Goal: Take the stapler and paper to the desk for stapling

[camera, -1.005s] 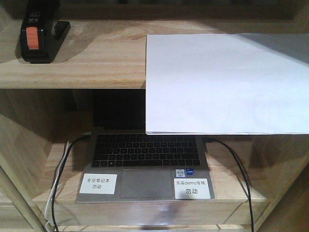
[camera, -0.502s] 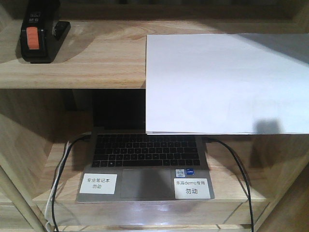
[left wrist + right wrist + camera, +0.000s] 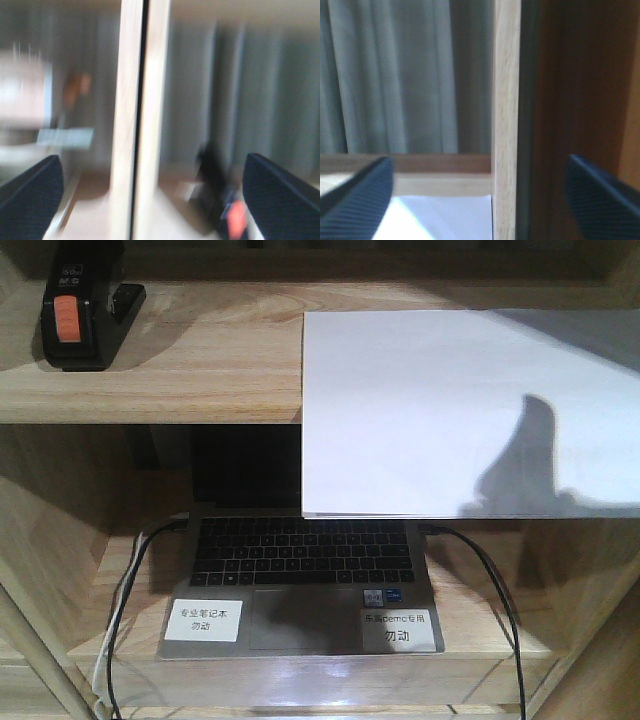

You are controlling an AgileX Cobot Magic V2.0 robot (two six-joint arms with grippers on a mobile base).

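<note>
Your left claw stands wide with nothing between its fingers. Its view is blurred, with a wooden upright straight ahead and the stapler low to the right. Your right claw is wide too, and the paper shows low between its fingers. From the front, the stapler lies on the upper shelf at left. The paper overhangs that shelf's edge above the laptop.

upper shelf: stapler far left, paper right, overhanging front edge | lower shelf: open laptop
</note>
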